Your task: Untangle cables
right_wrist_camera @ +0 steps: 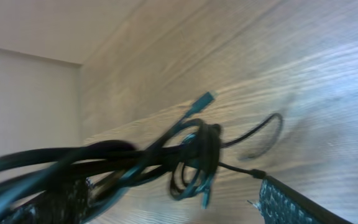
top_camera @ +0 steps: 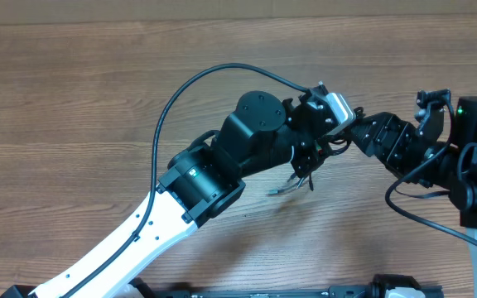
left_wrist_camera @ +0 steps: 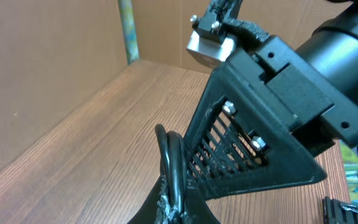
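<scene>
My left hand (left_wrist_camera: pixel 174 208) clamps the cables (right_wrist_camera: pixel 197 152) clear of the table (top_camera: pixel 98 99) so my spread, empty right hand (right_wrist_camera: pixel 176 199) can reach the knot.

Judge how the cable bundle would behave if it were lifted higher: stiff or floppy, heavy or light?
Probably floppy: the cables sag in loose curves, and one thin end curls away on its own. Likely light, since only slim strands hang down in the overhead view. The knot looks closely wrapped, so a tug may tighten it rather than free it.
</scene>
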You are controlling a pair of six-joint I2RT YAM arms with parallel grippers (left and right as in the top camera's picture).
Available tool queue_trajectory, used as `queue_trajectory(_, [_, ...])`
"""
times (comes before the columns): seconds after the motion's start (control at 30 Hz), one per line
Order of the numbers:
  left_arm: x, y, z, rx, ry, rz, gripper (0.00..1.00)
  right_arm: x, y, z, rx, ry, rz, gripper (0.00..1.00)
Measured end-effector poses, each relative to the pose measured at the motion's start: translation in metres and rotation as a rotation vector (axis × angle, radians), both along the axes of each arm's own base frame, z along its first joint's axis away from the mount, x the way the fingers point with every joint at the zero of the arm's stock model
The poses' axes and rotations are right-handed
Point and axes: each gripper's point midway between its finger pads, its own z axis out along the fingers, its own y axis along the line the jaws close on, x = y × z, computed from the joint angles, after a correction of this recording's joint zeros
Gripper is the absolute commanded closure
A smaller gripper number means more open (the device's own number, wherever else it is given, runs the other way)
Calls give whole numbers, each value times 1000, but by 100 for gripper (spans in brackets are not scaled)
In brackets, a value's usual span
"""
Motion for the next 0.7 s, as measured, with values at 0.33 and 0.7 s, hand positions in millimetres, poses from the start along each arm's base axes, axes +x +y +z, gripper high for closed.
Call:
queue_trajectory(0.33, [4,-2,13,-40,-41,13,96,-5,-7,-19,-36,101,-32,15])
queue_trajectory(0.7, [23,5,26,-75,-89,126,96,-18,-12,-32,-128,128,46,15])
